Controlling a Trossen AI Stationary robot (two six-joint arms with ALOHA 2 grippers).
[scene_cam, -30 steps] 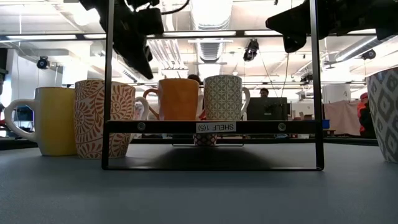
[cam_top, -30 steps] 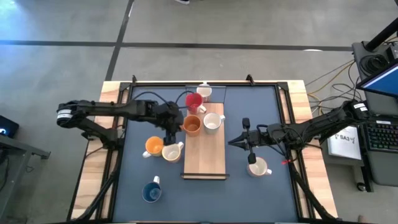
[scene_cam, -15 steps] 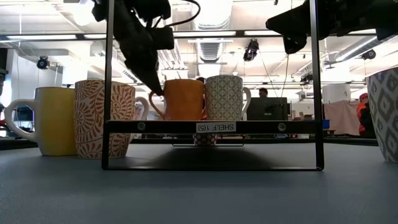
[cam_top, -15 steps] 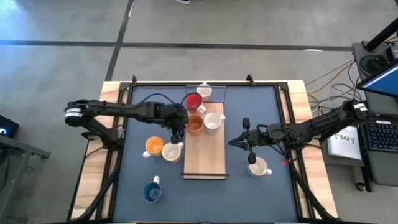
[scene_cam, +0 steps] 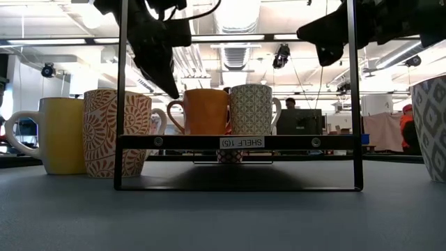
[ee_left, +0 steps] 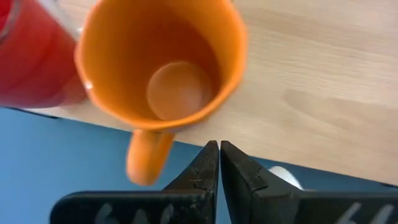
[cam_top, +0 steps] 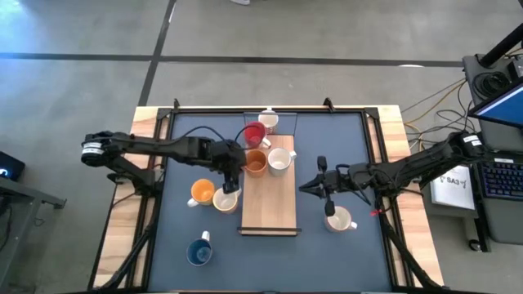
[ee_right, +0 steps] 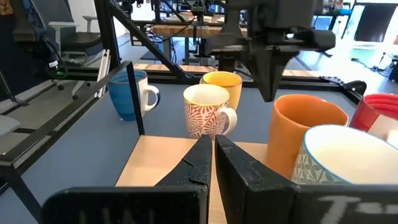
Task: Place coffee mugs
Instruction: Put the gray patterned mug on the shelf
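An orange mug [cam_top: 255,163] and a white patterned mug [cam_top: 279,161] stand upright, side by side, on a wooden shelf board [cam_top: 268,200]. My left gripper [cam_top: 232,171] is shut and hovers above the orange mug's handle [ee_left: 146,158], just off the board's left edge, touching nothing. My right gripper [cam_top: 315,186] is also shut and hangs in the air to the right of the board. A red mug [cam_top: 254,133] and a white mug [cam_top: 269,121] stand at the board's far end. On the mat stand a yellow-orange mug [cam_top: 202,193], a cream patterned mug [cam_top: 225,198], a blue mug [cam_top: 198,253] and a white patterned mug [cam_top: 338,220].
The board sits in a black metal frame [scene_cam: 237,142] on the blue mat. Its near half [cam_top: 268,214] carries nothing. Black rails run along the table's edges. Cables and a keyboard lie beyond the right edge.
My left gripper moved right and down to the orange mug's handle and pushed the mug a little toward the white patterned mug. It then drew back up and toward the near edge. The orange mug now stands close against its neighbour.
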